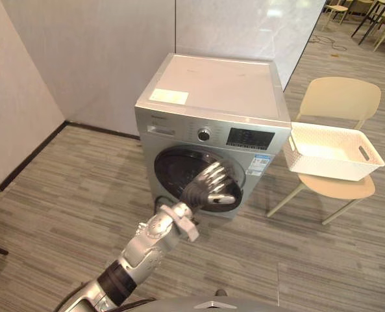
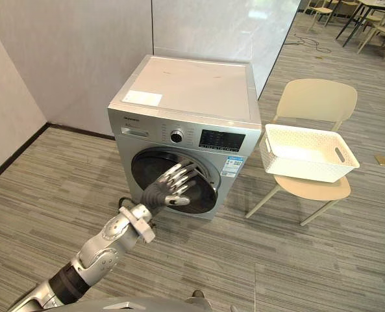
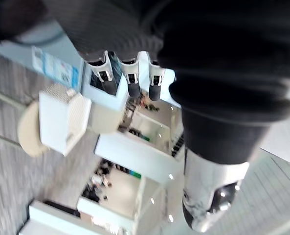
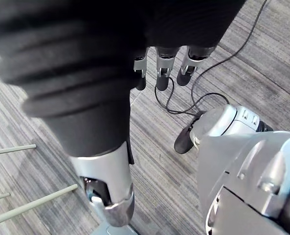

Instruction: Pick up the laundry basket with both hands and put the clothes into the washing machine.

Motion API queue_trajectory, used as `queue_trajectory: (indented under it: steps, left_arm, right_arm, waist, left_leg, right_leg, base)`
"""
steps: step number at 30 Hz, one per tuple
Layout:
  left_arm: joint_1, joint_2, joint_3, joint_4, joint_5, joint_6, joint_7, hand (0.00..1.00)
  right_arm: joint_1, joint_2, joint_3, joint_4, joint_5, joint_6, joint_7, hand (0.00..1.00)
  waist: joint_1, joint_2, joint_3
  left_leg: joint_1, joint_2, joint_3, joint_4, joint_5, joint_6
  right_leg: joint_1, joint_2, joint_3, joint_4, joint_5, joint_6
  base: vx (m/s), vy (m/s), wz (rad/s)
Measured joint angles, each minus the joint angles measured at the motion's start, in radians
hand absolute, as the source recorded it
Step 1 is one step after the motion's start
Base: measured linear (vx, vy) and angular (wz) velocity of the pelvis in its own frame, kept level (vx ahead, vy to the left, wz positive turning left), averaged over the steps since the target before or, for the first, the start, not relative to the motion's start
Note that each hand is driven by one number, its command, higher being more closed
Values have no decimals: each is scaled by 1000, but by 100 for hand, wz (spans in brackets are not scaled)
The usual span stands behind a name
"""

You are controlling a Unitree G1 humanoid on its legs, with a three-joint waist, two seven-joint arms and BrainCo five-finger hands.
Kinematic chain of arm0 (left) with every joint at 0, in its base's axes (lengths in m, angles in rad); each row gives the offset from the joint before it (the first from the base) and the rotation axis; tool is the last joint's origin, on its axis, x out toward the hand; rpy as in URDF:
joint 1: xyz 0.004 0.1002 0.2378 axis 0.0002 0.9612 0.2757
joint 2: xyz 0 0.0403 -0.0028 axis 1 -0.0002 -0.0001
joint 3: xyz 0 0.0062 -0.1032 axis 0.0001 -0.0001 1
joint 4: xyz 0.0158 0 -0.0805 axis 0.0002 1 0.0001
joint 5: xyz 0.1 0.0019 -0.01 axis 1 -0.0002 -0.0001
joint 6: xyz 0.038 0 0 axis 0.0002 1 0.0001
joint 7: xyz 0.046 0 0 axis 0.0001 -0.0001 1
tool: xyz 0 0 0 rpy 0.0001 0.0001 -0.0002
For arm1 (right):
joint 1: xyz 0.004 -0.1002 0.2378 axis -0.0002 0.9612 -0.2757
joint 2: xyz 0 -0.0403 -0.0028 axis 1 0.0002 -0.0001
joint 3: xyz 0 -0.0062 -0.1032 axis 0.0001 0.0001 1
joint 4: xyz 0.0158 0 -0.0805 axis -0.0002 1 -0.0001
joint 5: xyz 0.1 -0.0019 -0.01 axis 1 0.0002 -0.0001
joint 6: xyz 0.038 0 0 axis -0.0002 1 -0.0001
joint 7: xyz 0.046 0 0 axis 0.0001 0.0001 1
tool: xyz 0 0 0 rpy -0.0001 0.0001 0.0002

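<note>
Floor (image 1: 69,214) grey planks; washing machine (image 1: 211,91) by wall (image 1: 82,52); basket (image 1: 322,166) on chair (image 1: 338,97).

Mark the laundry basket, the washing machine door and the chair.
laundry basket (image 1: 322,166), left eye view, front wall.
washing machine door (image 1: 170,171), left eye view, dark glass.
chair (image 1: 340,97), left eye view, backrest.

We count one washing machine (image 1: 213,84), with one round door (image 1: 174,166), one dial (image 1: 205,134) and one display panel (image 1: 250,138) on its front, and one pale label (image 1: 169,96) on top. To its right stands one cream chair (image 1: 340,97) bearing one white laundry basket (image 1: 325,166). The far chairs (image 1: 338,8) at the far right are too small for us to count. We count two hands: left hand (image 1: 210,187), right hand (image 4: 163,73).
</note>
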Motion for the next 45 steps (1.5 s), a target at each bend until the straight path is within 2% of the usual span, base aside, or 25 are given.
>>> queue_trajectory:
  steps: [4,5,7,11,15,19,21,25,26,27,29,30,31,32,33,34,35,38,39,40,41,42,43,44,45]
  left_arm:
    - [182,-13,282,153,91,15,13,0]
    - [206,-21,325,176,100,18,21,0]
    - [271,-42,470,267,161,26,42,0]
    - [296,-63,601,471,296,35,89,0]
    - [270,-81,656,735,423,36,103,0]
    - [242,-113,693,982,489,37,116,0]
    - [223,-107,728,1042,541,39,131,0]
    - [212,-112,765,1076,560,43,140,0]
    - [210,-115,776,1076,564,46,139,0]
    - [208,-117,783,1076,577,47,139,0]
    - [200,-117,782,1075,606,49,137,0]
    - [195,-123,782,1075,617,49,137,0]
    - [181,-127,782,1074,624,49,138,0]
    - [178,-132,782,1074,629,51,138,0]
    - [171,-129,782,1066,636,51,138,0]
    - [169,-124,782,1065,640,52,138,0]
    - [166,-123,782,1066,648,53,138,0]
    - [140,-141,781,1066,669,60,137,0]
    - [137,-140,781,1066,677,64,137,0]
    - [136,-140,781,1067,677,64,137,0]
    - [136,-139,780,1066,677,64,137,0]
    - [139,-136,781,1067,677,64,137,0]
    - [140,-138,785,1069,678,63,137,0]
    - [146,-158,796,1074,679,64,138,0]
    - [144,-177,800,1075,680,64,138,0]
  right_arm:
    - [-2,4,8,-3,0,1,0,0]
    - [-4,6,9,-4,0,1,0,0]
    - [-7,22,10,-21,0,1,0,0]
    - [-10,30,26,-25,0,0,0,0]
    - [-44,40,46,-22,0,0,-1,0]
    - [-81,46,61,-10,-1,-1,-2,0]
    - [-112,44,86,23,-11,-1,-3,0]
    - [-137,47,89,29,-37,-2,-2,0]
    - [-137,45,88,29,-39,-2,-2,0]
    - [-137,44,88,29,-39,-1,-1,0]
    - [-134,43,89,21,-39,-1,-2,0]
    - [-134,44,90,15,-37,-2,-1,0]
    - [-132,43,110,-1,-29,-2,2,0]
    - [-136,38,131,-22,-27,-5,3,0]
    - [-133,29,157,-31,-19,-12,1,0]
    - [-133,34,169,-33,0,-12,0,0]
    - [-133,36,177,-34,3,-14,1,0]
    - [-132,47,186,-54,11,-30,-1,0]
    - [-131,47,185,-54,12,-30,-2,0]
    - [-130,48,185,-54,12,-29,-4,0]
    - [-125,50,185,-53,12,-29,-5,0]
    - [-119,55,182,-52,11,-29,-5,0]
    - [-119,54,174,-52,15,-29,-5,0]
    - [-123,31,161,-57,10,-30,-4,0]
    - [-135,12,159,-57,10,-30,-5,0]
  waist:
    - [8,-5,3]
    - [11,-5,2]
    - [32,-14,8]
    - [56,-22,17]
    - [57,-22,19]
    - [56,-16,24]
    - [61,-16,27]
    - [60,-13,33]
    - [61,-23,46]
    - [61,-21,48]
    - [61,-33,64]
    - [62,-34,70]
    - [69,-21,97]
    - [65,-1,115]
    - [64,4,142]
    - [64,-1,147]
    - [64,-6,148]
    - [62,-11,150]
    - [62,-11,150]
    - [62,-11,150]
    - [62,-13,150]
    - [59,-20,148]
    - [57,-16,150]
    - [60,33,145]
    - [57,65,139]
  left_leg:
    - [13,2,-4,0,-1,2]
    - [14,2,-4,0,-2,3]
    - [15,4,-4,1,0,7]
    - [48,2,-4,2,-5,13]
    - [55,2,-4,0,-7,12]
    - [64,3,1,0,-10,7]
    - [69,4,4,-1,-11,6]
    - [92,-1,7,-1,-24,2]
    - [103,-6,0,-1,-29,4]
    - [108,-10,-4,-1,-34,8]
    - [119,-42,-35,-1,-67,17]
    - [122,-46,-38,-1,-70,19]
    - [136,-29,-39,0,-71,24]
    - [145,-17,-40,0,-73,28]
    - [176,7,-40,0,-78,35]
    - [182,30,-33,0,-79,35]
    - [184,39,-31,0,-81,32]
    - [191,77,-31,6,-104,-3]
    - [189,94,-31,23,-115,-27]
    - [184,104,-29,43,-124,-36]
    - [185,117,-28,71,-152,-63]
    - [204,121,-31,79,-177,-92]
    - [219,128,-34,81,-189,-107]
    - [234,181,-32,88,-196,-126]
    - [234,207,-35,101,-205,-139]
  right_leg:
    - [28,5,-6,-16,1,2]
    - [30,5,-7,-19,2,3]
    - [34,7,-7,-24,6,10]
    - [76,6,-17,-33,6,28]
    - [81,5,-20,-33,0,30]
    - [86,8,-12,-33,-7,22]
    - [87,11,-2,-31,-6,22]
    - [96,3,-1,-3,-24,26]
    - [93,-8,-5,35,-49,29]
    - [86,-16,-8,62,-68,29]
    - [41,-74,-13,222,-149,26]
    - [21,-85,-14,282,-159,19]
    - [-72,-90,11,490,-124,-37]
    - [-107,-86,19,560,-100,-48]
    - [-147,-75,34,646,-99,-42]
    - [-175,-58,22,671,-145,-25]
    - [-185,-50,8,667,-162,-19]
    - [-212,-41,-82,496,-174,-11]
    - [-214,-23,-88,387,-145,-8]
    - [-211,-8,-85,329,-117,-7]
    - [-192,12,-80,240,-51,-5]
    - [-172,18,-78,200,-3,-17]
    - [-164,23,-70,203,14,-15]
    - [-159,60,-89,245,-37,-24]
    - [-168,84,-106,271,-81,-30]
  base:
    - [21,-9,1]
    - [58,-27,2]
    - [45,-26,0]
    - [30,-20,5]
    - [-16,-9,-2]
    - [-32,-15,-5]
    - [-40,-16,-6]
    - [-15,8,-2]
    - [10,31,12]
    - [17,54,20]
    - [29,57,26]
    - [37,45,12]
    - [26,30,6]
    - [63,21,3]
    - [69,-19,5]
    - [83,-33,-1]
    - [106,-51,1]
    - [225,-85,0]
    - [342,-138,-7]
    - [379,-200,-5]
    - [377,-268,9]
    - [481,-362,16]
    - [503,-365,11]
    - [454,-289,5]
    - [444,-267,-2]
